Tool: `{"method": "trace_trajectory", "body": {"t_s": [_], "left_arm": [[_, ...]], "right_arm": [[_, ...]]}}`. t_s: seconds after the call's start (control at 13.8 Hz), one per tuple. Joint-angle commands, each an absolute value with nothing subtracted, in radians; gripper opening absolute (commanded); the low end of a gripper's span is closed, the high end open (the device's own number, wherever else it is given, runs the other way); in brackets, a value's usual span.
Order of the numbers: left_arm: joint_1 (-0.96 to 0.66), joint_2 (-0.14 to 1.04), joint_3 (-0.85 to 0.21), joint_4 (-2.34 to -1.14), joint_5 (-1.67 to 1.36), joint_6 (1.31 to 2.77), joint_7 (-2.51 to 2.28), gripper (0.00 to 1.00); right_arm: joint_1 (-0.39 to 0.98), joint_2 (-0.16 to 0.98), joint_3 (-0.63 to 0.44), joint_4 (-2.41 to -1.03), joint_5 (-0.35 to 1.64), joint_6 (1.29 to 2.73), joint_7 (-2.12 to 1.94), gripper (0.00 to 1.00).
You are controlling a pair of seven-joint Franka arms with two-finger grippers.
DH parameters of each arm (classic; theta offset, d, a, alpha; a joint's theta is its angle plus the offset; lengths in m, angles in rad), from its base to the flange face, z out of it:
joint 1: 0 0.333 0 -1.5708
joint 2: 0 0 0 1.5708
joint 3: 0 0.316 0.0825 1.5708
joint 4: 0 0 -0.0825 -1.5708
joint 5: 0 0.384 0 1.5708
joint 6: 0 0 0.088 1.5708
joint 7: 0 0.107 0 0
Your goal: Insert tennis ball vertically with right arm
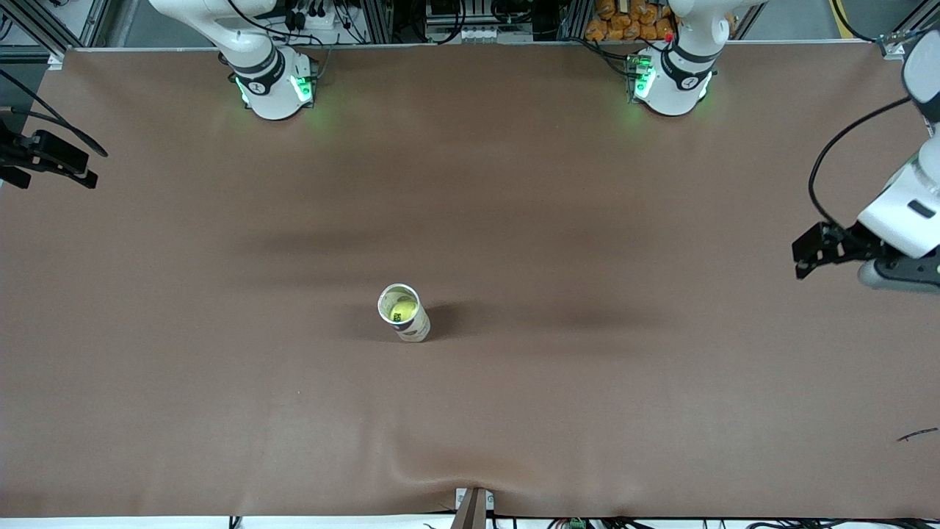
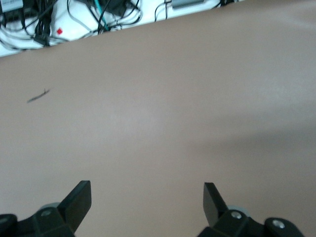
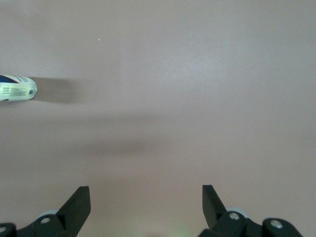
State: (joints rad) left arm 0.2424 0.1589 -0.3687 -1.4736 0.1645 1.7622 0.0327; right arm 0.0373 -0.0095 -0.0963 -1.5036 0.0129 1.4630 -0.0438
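Observation:
A yellow-green tennis ball sits inside a white upright tube near the middle of the brown table. The tube's open top faces up. My right gripper is open and empty, up over the table's edge at the right arm's end, well away from the tube. In the right wrist view its gripper has its jaws wide apart over bare table, and the tube shows at the frame's edge. My left gripper is open and empty over the left arm's end of the table, and its wrist view shows the gripper over bare cloth.
A small dark scrap lies on the table near the front camera at the left arm's end; it also shows in the left wrist view. Cables lie past the table's edge. A bracket sits at the edge nearest the front camera.

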Motion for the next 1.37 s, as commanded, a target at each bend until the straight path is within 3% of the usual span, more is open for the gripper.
{"method": "trace_trajectory", "body": {"t_s": [0.0, 0.29, 0.51, 1.3], "left_arm": [[0.189, 0.069, -0.264, -1.509, 0.097, 1.662, 0.018, 1.0], [0.166, -0.006, -0.178, -1.567, -0.012, 1.6, -0.029, 1.0], [0.017, -0.07, -0.011, -1.629, -0.014, 1.601, -0.054, 1.0], [-0.034, -0.161, -0.014, -1.715, -0.023, 1.595, -0.126, 1.0]], "right_arm": [[0.026, 0.002, -0.087, -1.483, 0.026, 1.462, -0.043, 1.0], [0.023, 0.015, -0.087, -1.473, 0.026, 1.456, -0.038, 1.0], [0.017, 0.015, -0.087, -1.474, 0.026, 1.454, -0.04, 1.0], [0.028, 0.017, -0.087, -1.483, 0.026, 1.451, -0.04, 1.0]]}}
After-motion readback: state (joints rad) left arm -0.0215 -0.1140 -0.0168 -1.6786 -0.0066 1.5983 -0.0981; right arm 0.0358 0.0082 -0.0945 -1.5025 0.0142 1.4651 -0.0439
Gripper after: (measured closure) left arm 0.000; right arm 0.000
